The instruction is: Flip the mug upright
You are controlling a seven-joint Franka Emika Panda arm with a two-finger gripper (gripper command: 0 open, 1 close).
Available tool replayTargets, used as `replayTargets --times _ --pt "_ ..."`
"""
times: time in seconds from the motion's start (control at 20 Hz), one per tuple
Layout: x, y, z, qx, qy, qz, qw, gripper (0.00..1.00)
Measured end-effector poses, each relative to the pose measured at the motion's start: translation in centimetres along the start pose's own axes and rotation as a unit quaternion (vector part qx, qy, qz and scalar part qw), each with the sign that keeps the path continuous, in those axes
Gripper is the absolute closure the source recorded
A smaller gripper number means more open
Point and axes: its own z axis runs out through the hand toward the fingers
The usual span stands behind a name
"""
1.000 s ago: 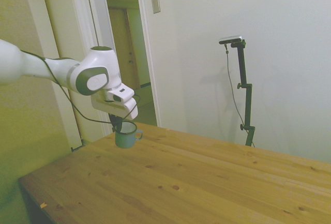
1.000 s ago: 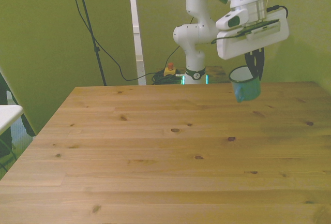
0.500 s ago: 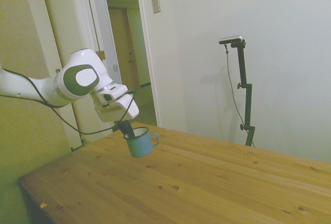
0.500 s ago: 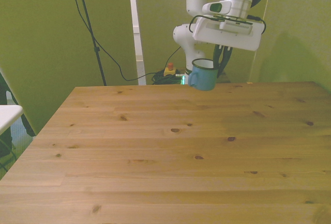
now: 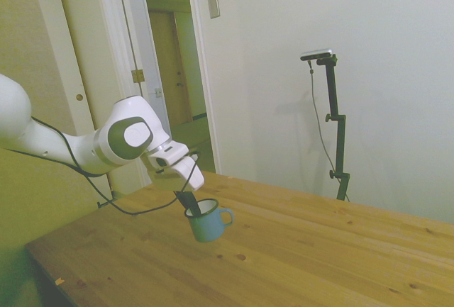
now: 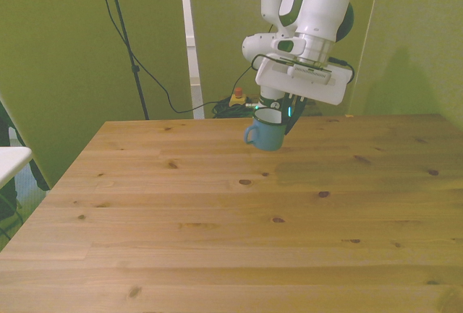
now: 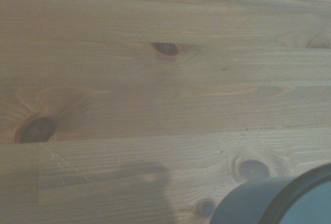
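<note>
Teal enamel mug (image 5: 207, 224) hangs above knotty wooden table (image 5: 298, 264).

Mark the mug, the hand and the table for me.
mug (image 5: 208, 226), side view, on its teal outer wall.
hand (image 6: 278, 113), front view, midway between fingertips at the mug's rim.
table (image 6: 217, 255), front view, on bare wood.

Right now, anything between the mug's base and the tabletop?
Nothing. In the side view the mug, held by the gripper, hangs over bare table.
</note>
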Motion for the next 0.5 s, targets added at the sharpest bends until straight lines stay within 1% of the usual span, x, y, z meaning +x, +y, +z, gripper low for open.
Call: replayTargets --times 0.2,0.5 --pt "0.4 0.0 2.2 0.008 -0.007 0.009 0.9999 1.00" --pt "0.3 -0.3 5.2 0.010 -0.038 0.032 0.9987 1.00"
